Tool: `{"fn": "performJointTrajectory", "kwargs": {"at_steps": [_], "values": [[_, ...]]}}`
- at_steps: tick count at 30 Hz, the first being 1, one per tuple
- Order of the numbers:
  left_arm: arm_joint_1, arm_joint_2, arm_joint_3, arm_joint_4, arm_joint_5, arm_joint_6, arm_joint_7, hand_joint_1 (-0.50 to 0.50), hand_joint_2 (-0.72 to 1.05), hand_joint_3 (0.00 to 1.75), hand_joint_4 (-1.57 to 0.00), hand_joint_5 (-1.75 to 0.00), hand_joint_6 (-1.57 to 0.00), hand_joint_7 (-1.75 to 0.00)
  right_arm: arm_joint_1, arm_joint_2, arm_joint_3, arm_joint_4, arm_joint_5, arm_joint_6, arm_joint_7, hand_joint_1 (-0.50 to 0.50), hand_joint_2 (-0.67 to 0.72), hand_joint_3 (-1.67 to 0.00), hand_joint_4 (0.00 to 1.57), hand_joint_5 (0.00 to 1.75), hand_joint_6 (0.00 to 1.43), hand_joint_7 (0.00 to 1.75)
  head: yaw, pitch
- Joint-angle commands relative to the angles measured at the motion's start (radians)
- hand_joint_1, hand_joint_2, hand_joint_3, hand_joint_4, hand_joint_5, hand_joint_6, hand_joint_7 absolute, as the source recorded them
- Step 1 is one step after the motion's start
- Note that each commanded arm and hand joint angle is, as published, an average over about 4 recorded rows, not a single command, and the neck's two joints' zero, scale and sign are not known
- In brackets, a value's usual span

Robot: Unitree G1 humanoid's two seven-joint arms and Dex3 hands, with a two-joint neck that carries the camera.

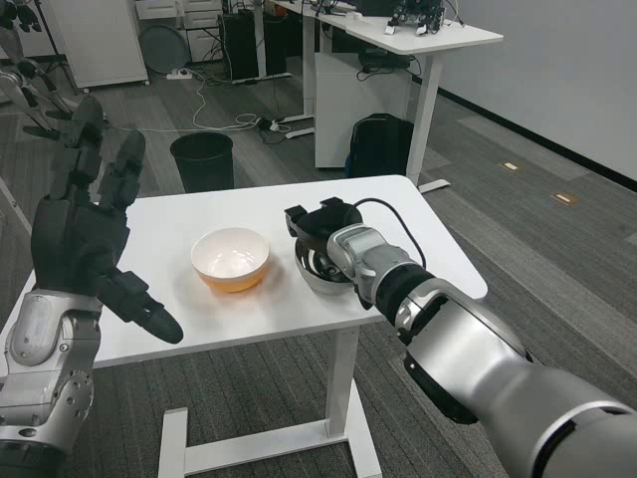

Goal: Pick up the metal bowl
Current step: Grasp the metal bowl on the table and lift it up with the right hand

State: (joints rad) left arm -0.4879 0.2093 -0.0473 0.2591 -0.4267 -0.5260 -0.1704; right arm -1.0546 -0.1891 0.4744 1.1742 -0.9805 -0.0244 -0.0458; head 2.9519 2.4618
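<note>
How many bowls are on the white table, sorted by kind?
Metal bowl: 1, under the right hand
Orange bowl with white inside: 1
Total: 2 bowls

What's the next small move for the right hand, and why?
Probably close the fingers on the rim and lift a little. The right hand is already at the metal bowl, over its far rim, and the bowl sits on the white table. Whether it grips yet is unclear. The left hand is raised, open, away from it.
</note>
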Motion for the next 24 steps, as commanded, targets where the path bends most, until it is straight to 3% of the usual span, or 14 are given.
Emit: {"fn": "performJointTrajectory", "kwargs": {"at_steps": [1,2,4,6,7,8,9,11,13,16,19,24], "values": [[0.015,0.004,0.007,-0.002,-0.009,-0.011,0.000,-0.50,-0.72,0.09,0.00,-0.10,0.00,0.00,0.005,-0.001,0.002,0.020,0.007,0.003,-0.016,-0.46,-0.45,-1.23,0.71,1.65,0.00,1.20,0.002,-0.002],[0.016,0.004,0.008,-0.002,-0.009,-0.011,0.000,-0.50,-0.72,0.09,0.00,-0.10,0.00,0.00,0.005,0.000,0.001,0.022,0.009,0.003,-0.022,-0.46,-0.46,-1.25,0.75,1.65,0.00,1.22,0.003,-0.003],[0.018,0.004,0.009,-0.003,-0.009,-0.012,0.000,-0.50,-0.72,0.07,0.00,-0.10,0.00,0.00,0.004,0.000,-0.001,0.022,0.019,0.003,-0.032,-0.44,-0.51,-1.27,0.98,1.60,0.00,1.31,0.004,-0.007],[0.019,0.004,0.010,-0.003,-0.009,-0.012,0.000,-0.50,-0.72,0.07,0.00,-0.10,0.00,0.00,0.004,0.001,-0.002,0.022,0.027,0.002,-0.036,-0.42,-0.54,-1.35,1.36,1.45,0.04,1.47,0.006,-0.008],[0.020,0.004,0.010,-0.003,-0.009,-0.012,0.000,-0.50,-0.72,0.07,0.00,-0.10,0.00,0.00,0.004,0.002,-0.002,0.021,0.027,0.001,-0.039,-0.42,-0.54,-1.39,1.48,1.41,0.07,1.54,0.007,-0.009],[0.021,0.004,0.010,-0.003,-0.010,-0.012,0.000,-0.50,-0.72,0.09,0.00,-0.10,0.00,0.00,0.004,0.002,-0.002,0.019,0.026,-0.001,-0.042,-0.42,-0.56,-1.47,1.57,1.28,0.21,1.57,0.008,-0.009],[0.022,0.004,0.010,-0.003,-0.011,-0.012,0.000,-0.50,-0.72,0.09,0.00,-0.10,0.00,0.00,0.004,0.002,-0.002,0.018,0.026,-0.003,-0.046,-0.42,-0.57,-1.51,1.57,1.21,0.33,1.57,0.009,-0.009],[0.023,0.004,0.010,-0.003,-0.014,-0.013,0.000,-0.50,-0.72,0.09,0.00,-0.10,0.00,0.00,0.004,0.002,-0.002,0.017,0.026,-0.007,-0.052,-0.42,-0.60,-1.59,1.57,1.07,0.71,1.48,0.014,-0.011],[0.023,0.004,0.010,-0.003,-0.016,-0.014,0.000,-0.50,-0.72,0.07,0.00,-0.10,0.00,0.00,0.003,0.001,-0.002,0.018,0.027,-0.009,-0.052,-0.42,-0.60,-1.59,1.57,1.04,0.95,1.40,0.015,-0.012],[0.025,0.004,0.011,-0.003,-0.018,-0.015,0.000,-0.50,-0.72,0.09,0.00,-0.10,0.00,0.00,0.001,0.000,-0.002,0.020,0.033,-0.010,-0.052,-0.42,-0.60,-1.57,1.57,0.97,1.16,1.26,0.018,-0.015],[0.027,0.004,0.012,-0.003,-0.018,-0.015,0.000,-0.50,-0.72,0.07,0.00,-0.10,0.00,0.00,0.001,-0.001,-0.002,0.015,0.047,-0.011,-0.048,-0.42,-0.60,-1.51,1.57,0.97,1.27,1.17,0.022,-0.018],[0.031,0.004,0.012,-0.003,-0.019,-0.015,0.000,-0.50,-0.72,0.07,0.00,-0.10,0.00,0.00,0.005,-0.008,-0.004,-0.041,0.052,-0.011,-0.006,-0.42,-0.60,-1.51,1.57,0.97,1.28,1.12,0.025,-0.018]]}}
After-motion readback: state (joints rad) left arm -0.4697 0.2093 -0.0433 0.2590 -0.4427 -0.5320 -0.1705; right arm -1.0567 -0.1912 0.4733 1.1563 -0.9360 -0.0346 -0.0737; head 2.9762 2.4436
